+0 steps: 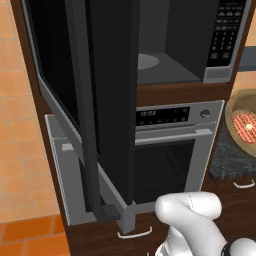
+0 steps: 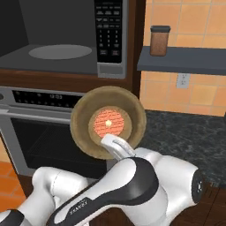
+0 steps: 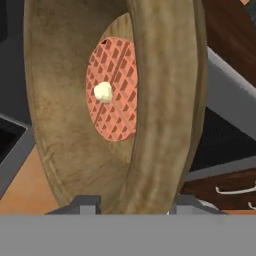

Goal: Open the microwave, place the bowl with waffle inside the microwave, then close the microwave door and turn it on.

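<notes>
Bowl [image 2: 108, 122] apparently held tilted, its opening with waffle [image 2: 109, 123] facing sideways.

The arm is reaching up and forward, its gripper [image 3: 131, 202] clamping the bowl [image 3: 160, 100] by the rim, one finger [image 3: 85, 204] at each side of the wall.

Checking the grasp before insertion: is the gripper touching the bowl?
Touching. In the hand view, the bowl's rim runs down between the two fingertips of the gripper.
</notes>
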